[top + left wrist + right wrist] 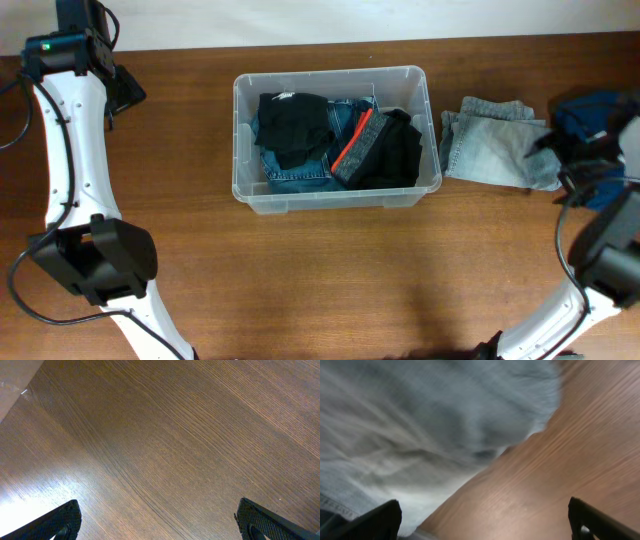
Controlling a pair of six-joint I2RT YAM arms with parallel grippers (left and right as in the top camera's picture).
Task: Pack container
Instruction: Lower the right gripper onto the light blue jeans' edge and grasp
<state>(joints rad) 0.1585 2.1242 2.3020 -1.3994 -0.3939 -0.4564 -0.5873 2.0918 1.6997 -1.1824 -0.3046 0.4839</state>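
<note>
— Spread wide on the right gripper (482, 505), clamping nothing. Just ahead of the jaws and off to one side, a fold of the pale denim garment (420, 430); below and to the other side, bare table (580, 450).

— And on the left gripper (157, 505)?

— Likewise spread and empty. Only wood grain between the jaws and beyond them.

— Whereabouts of the container (330, 135)?

— Past the pale denim from the right jaws, just beside its far edge. Well apart from the left jaws. Already holding a black garment (292, 122), blue jeans (300, 172) and a black piece with a red stripe (395, 150).

— Risks from here?

— Probably pinching only the top layer if closing on the denim's edge, then unfolding the whole piece on the lift. Possibly dragging loose cloth against the tub's wall and shoving the tub along, with nothing bracing it. Also snagging the dark blue garment (590, 112), right by the right wrist.

— In the way?

— Only the tub's own wall between the denim and the pile inside. Hard to tell how much room remains in there; perhaps draping over the rim instead of dropping in.
</note>
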